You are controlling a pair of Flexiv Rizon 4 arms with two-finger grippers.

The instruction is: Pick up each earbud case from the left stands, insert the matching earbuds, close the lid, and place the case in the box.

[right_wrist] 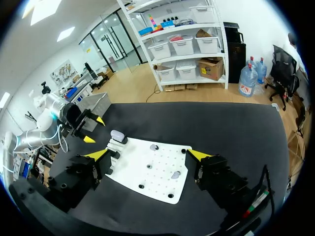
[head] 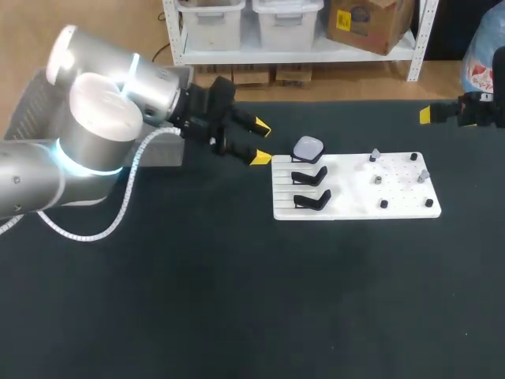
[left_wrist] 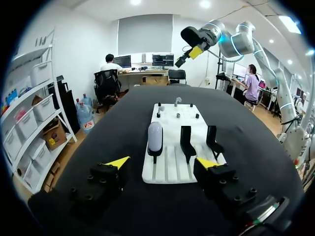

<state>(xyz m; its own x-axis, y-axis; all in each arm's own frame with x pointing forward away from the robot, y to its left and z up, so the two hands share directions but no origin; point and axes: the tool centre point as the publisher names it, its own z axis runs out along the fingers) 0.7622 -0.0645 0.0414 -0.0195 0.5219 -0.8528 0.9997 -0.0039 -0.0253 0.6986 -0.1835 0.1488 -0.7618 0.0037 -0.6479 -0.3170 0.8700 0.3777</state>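
A black counter (head: 237, 300) carries a white board (head: 355, 207) that lies right of the middle. Three black stands stand in a row along the board's left part, running from far to near. The earbud case (head: 308, 148), pale and rounded with its lid shut, sits on the farthest stand. The middle stand (head: 309, 175) and the near stand (head: 312, 200) hold nothing. On the board's right part stand several small grey and black pieces (head: 378, 179), spread apart from each other; they are too small to tell which is which.

The left arm comes in from the left over the counter. The left tool (head: 259, 142) is just left of the board's far left corner, apart from it, and it points toward the stands. Its two yellow-tipped fingers are spread wide with nothing between them. From the left wrist, the case is straight ahead of this tool, a little toward its left finger, with the two bare stands beside it.

The right tool (right_wrist: 147, 155) is at the far right, up above the counter and beyond the board's far right corner. Its fingers are also spread wide and grip nothing; from its wrist, the board lies below and ahead of it, with the case on the board's far end.

A grey box (right_wrist: 96, 103) stands at the left far edge of the counter, behind the left arm
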